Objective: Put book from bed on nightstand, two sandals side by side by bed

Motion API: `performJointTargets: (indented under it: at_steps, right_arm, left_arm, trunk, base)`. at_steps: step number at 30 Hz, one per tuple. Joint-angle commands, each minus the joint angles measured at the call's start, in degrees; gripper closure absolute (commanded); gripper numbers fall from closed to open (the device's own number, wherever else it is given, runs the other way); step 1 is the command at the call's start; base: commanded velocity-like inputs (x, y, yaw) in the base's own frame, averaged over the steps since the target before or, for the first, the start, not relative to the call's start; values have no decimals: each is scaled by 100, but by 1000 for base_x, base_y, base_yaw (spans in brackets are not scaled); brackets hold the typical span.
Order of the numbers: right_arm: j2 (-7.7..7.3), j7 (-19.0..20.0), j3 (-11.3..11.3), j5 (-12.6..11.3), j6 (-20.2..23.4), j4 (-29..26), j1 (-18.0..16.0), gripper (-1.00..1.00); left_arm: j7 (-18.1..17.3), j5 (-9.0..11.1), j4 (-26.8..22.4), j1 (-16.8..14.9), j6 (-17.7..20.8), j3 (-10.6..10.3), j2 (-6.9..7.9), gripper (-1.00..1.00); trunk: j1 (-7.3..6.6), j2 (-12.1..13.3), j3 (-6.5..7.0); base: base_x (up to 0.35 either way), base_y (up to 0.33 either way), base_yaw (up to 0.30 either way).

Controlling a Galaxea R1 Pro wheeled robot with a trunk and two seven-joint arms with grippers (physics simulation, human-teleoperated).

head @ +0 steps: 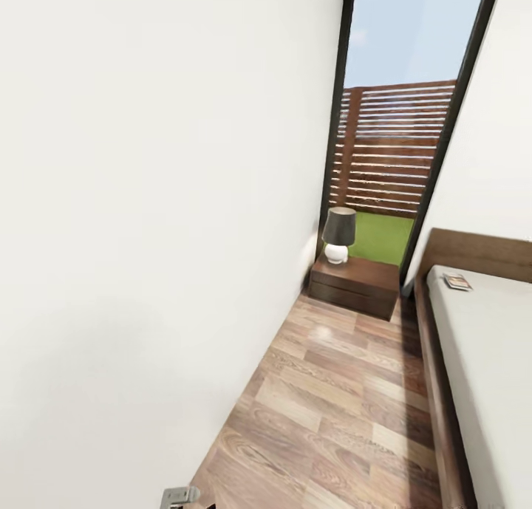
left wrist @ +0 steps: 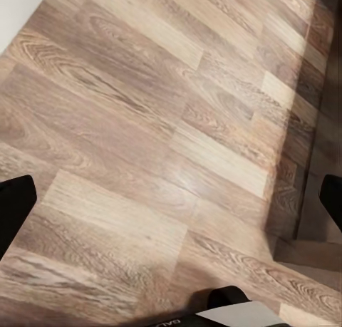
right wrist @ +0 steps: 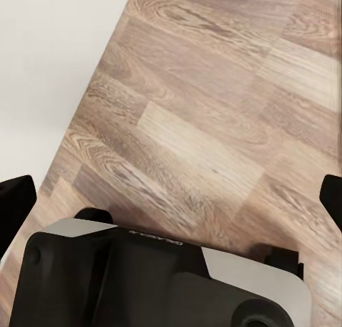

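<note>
You are looking down a narrow strip of wood floor (head: 332,413) between a white wall (head: 148,236) on your left and the bed (head: 480,361) on your right. The book (head: 457,280) lies flat on the mattress at the head end, just short of the headboard (head: 480,252). Its long axis runs roughly across the bed, slanting a little toward the foot on the far side; the cover is too small to read. The nightstand (head: 355,284) stands in the corner at the end of the floor strip, against the wall and beside the head of the bed, with a lamp (head: 338,234) on its top. Behind it a tall window (head: 399,125) shows fence and grass.

Your left gripper (left wrist: 171,202) hangs over bare floor, jaws wide apart with nothing between them. Your right gripper (right wrist: 171,199) is likewise spread, empty, over the floor beside the wall, with part of the robot's body below it.
</note>
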Motion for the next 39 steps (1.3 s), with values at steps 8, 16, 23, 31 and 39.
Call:
performJointTargets:
  at_steps: [8,16,23,31,39]
  right_arm:
    - [0,27,10,-42,-30,28,-13,-100]
    - [0,26,11,-42,-30,28,-13,-100]
    - [0,25,11,-40,-30,28,-13,-100]
    - [0,25,11,-41,-31,28,-13,-100]
    - [0,23,11,-42,-31,28,-13,-100]
  left_arm:
    - [-22,-19,8,-5,-18,31,2,-100]
    - [-22,-19,10,-5,-18,31,2,-100]
    - [-19,-19,9,-7,-18,30,2,-100]
    - [-16,-19,9,-6,-18,31,2,-100]
    - [-20,-19,9,-6,-18,31,2,-100]
  trunk:
    - [3,-10,-11]
    - [3,-10,-11]
    - [3,-10,-11]
    - [3,-10,-11]
    - [3,-10,-11]
  base:
    - [14,0,-230]
    - [0,0,-224]
    - [0,0,-217]
    - [0,0,-214]
    - [0,0,-213]
